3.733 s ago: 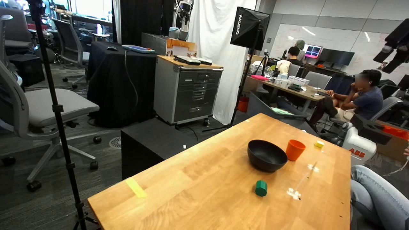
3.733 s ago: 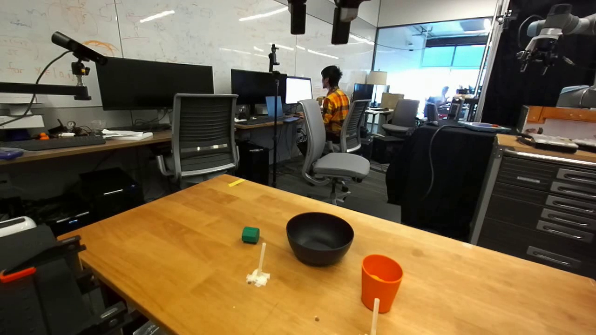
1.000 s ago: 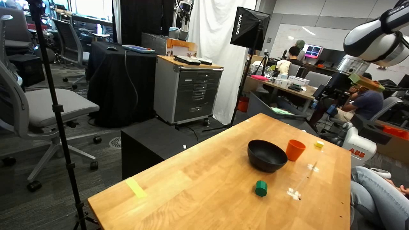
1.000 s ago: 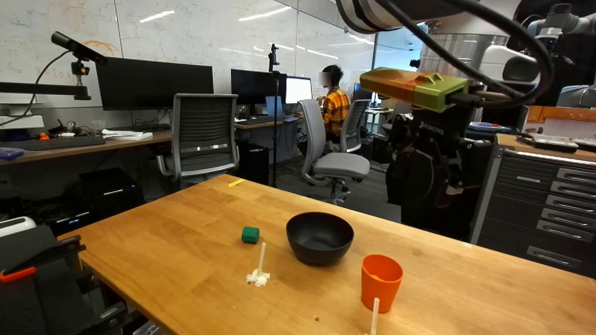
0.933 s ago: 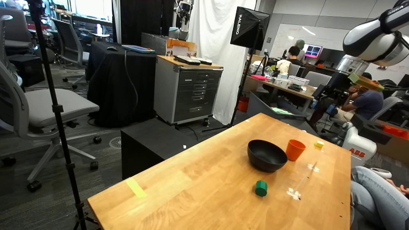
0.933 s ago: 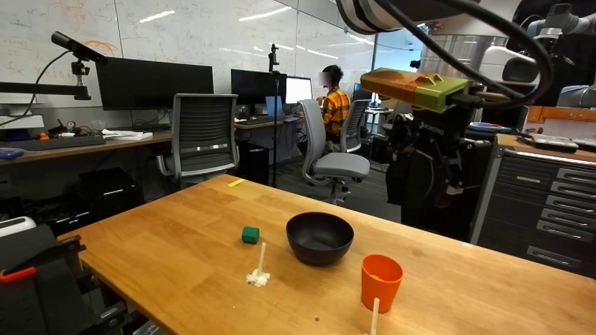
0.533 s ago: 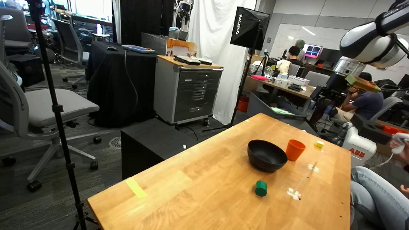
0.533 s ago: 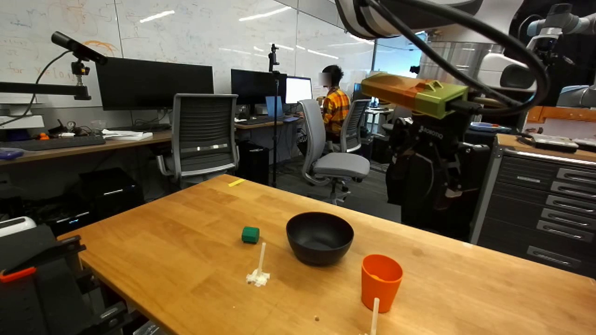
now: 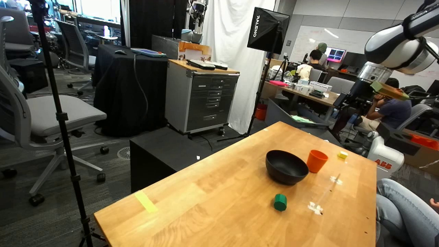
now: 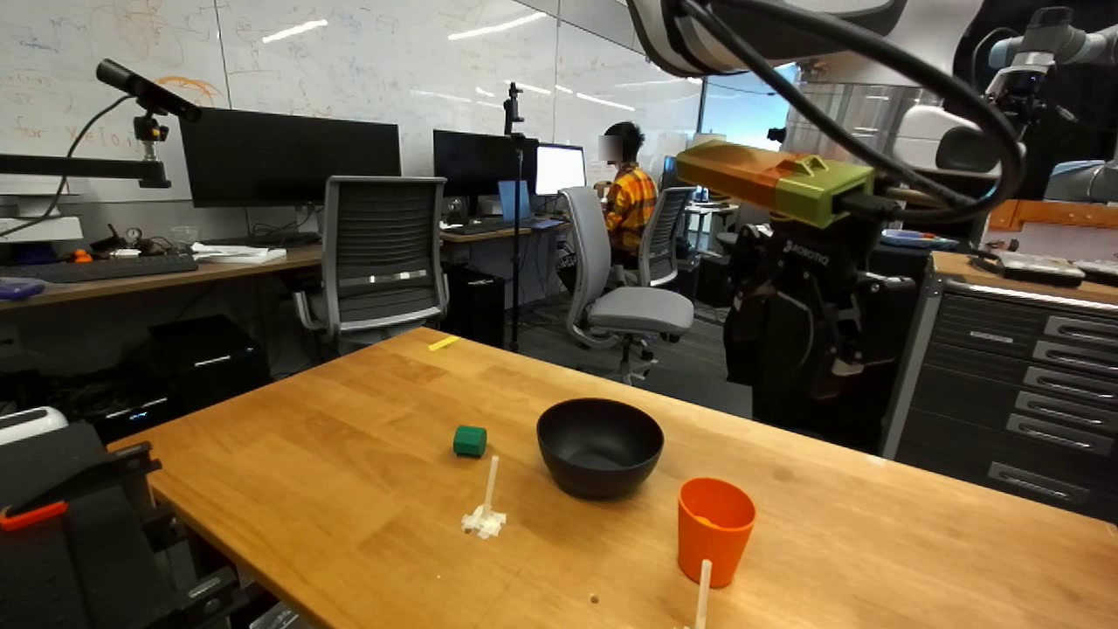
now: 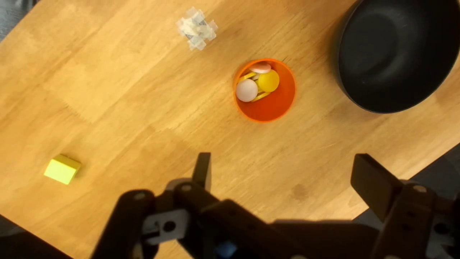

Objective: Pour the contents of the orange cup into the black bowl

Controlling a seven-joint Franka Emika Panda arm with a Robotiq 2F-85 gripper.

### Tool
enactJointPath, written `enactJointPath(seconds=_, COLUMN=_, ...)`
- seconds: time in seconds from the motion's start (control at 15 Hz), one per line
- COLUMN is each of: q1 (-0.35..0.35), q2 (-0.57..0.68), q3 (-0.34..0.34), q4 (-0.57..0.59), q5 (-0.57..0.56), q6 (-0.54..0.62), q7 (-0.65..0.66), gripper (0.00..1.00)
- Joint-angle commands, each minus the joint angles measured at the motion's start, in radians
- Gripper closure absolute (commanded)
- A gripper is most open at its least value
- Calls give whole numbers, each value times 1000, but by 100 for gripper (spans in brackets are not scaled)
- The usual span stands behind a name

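Orange cup (image 10: 716,537) upright, mouth up
Long axis vertical on the worktop (image 10: 349,454), near the black bowl (image 10: 600,450); the end effector (image 11: 282,165) spread wide

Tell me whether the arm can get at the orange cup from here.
Likely yes: the gripper is open and nothing covers the cup in the wrist view. The bowl stands apart from it; the nearby stick may need avoiding.
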Motion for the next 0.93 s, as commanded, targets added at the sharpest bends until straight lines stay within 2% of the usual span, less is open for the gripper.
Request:
enactJointPath(seconds=0.0, q1=-12, q2=-9, q3=14, q4=-3, q5=-36, q6=-22, q7=45, gripper=0)
enactJointPath(seconds=0.27, q1=-6, q2=-8, q3=6, q4=-4, q5=-68, q6=-38, q7=84, gripper=0)
enactJointPath(seconds=0.33, q1=-13, q2=43, q3=12, q4=1, q5=-67, q6=-11, q7=76, gripper=0)
enactJointPath(seconds=0.47, q1=-16, q2=70, q3=14, q4=15, q5=-77, q6=-11, q7=74, gripper=0)
enactJointPath(seconds=0.53, q1=-12, q2=77, q3=20, q4=-17, q5=-67, q6=22, q7=82, gripper=0)
enactJointPath(seconds=0.87, q1=-8, q2=176, q3=34, q4=14, q5=-70, q6=22, q7=112, gripper=0)
